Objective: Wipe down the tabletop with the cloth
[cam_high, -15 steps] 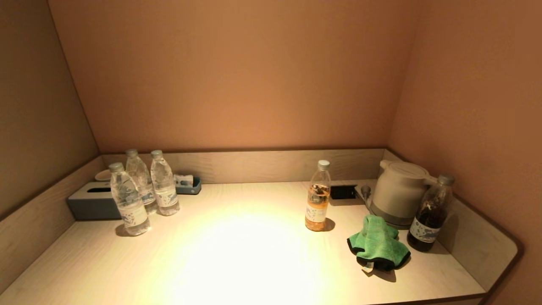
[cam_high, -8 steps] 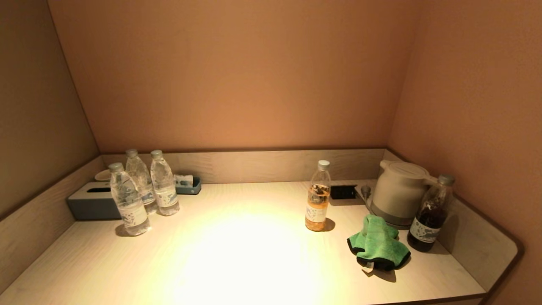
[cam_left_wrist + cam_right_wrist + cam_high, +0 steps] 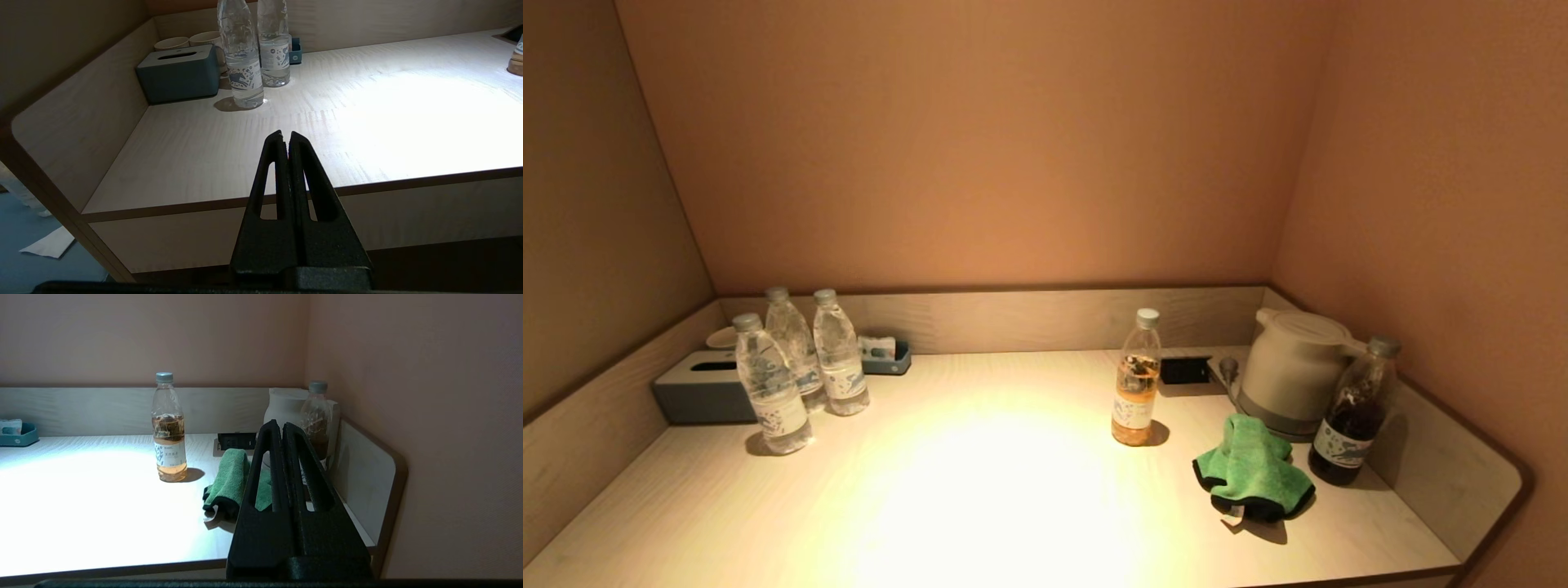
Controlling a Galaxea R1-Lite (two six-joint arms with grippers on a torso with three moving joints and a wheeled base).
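Note:
A crumpled green cloth (image 3: 1251,468) with a dark edge lies on the light wooden tabletop (image 3: 980,490) at the right, in front of the kettle; it also shows in the right wrist view (image 3: 231,479). Neither gripper shows in the head view. My right gripper (image 3: 281,425) is shut and empty, held before the table's front edge, short of the cloth. My left gripper (image 3: 284,135) is shut and empty, held off the front edge at the table's left part.
An amber bottle (image 3: 1136,380) stands left of the cloth. A white kettle (image 3: 1290,371) and a dark bottle (image 3: 1354,412) stand at the right. Three water bottles (image 3: 796,367) and a grey tissue box (image 3: 698,392) stand at the left. Raised walls edge the back and sides.

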